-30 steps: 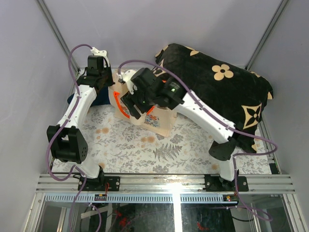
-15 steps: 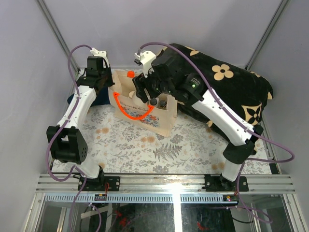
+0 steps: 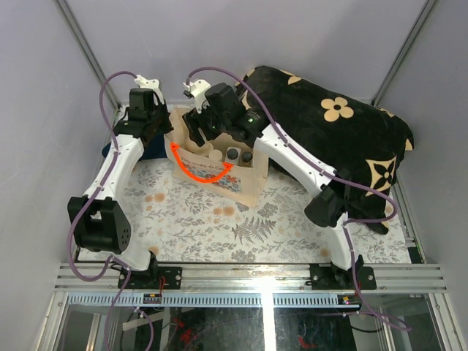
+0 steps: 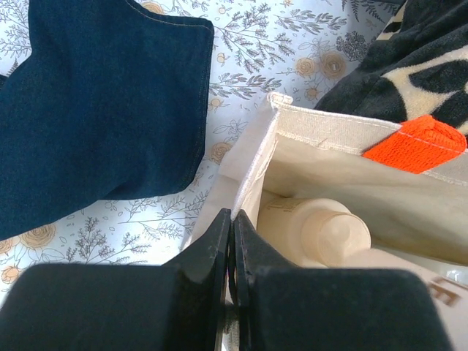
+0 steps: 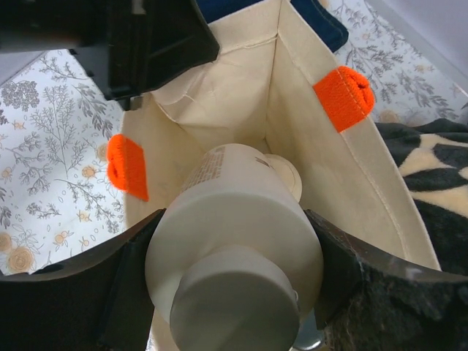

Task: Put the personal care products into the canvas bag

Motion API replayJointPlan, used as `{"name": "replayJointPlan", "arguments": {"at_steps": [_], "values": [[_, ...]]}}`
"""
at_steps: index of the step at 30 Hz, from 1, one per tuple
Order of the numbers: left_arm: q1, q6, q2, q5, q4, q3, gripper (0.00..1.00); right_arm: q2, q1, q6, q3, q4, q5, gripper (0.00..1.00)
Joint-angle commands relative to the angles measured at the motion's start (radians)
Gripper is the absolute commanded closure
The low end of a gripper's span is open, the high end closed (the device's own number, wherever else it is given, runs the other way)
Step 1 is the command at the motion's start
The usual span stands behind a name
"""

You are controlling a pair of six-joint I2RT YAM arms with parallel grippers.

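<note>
Right end effector (image 5: 235, 219) is closed on a cream bottle (image 5: 219, 256), gripped across the body, cap toward the wrist camera and base pointed down into the open bag (image 5: 219, 110). The bottle is hung over the mouth and not yet released; how far it sits below the rim cannot be told. Left end effector (image 4: 231, 219) is pinched almost fully shut on the bag's left rim, canvas between the fingers, so the mouth is held open. A second bottle (image 4: 314, 230) is seen inside against that same wall, and two dark-capped bottles (image 3: 232, 153) are seen at the bag's right end. The bag is stood on the bench (image 3: 190, 219), close against the cushion (image 3: 336, 124), with a denim cloth (image 4: 95, 110) just beside its left rim. Risks, as judged: the held bottle is lined up almost directly over the second bottle, so on release it could be landed on it and be tipped or wedged against the wall. If the rim pinch is lost, the soft wall could be folded in under the bottle. The orange handle (image 5: 344, 95) is near the right finger and could be snagged on withdrawal, pulling the bag over. Clearance between the two end effectors is small, so contact is possible if the right one is shifted left.
</note>
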Motion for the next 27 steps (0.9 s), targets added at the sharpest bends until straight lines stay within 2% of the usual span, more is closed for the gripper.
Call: {"name": "replayJointPlan", "arguments": {"at_steps": [1,12,19,27], "values": [[0.007,-0.017,-0.040,0.035,0.027,-0.017,1.00,-0.016,-0.012,0.036,0.054,0.226,-0.072,1.00],[0.008,-0.009,-0.083,0.036,-0.017,-0.031,1.00,0.052,-0.011,0.112,-0.011,0.370,-0.151,1.00],[0.007,-0.014,-0.087,0.041,-0.024,-0.035,1.00,0.172,-0.011,0.120,0.083,0.386,-0.102,1.00],[0.007,-0.012,-0.087,0.035,-0.028,-0.022,1.00,0.237,-0.011,0.053,0.078,0.352,0.009,1.00]]}}
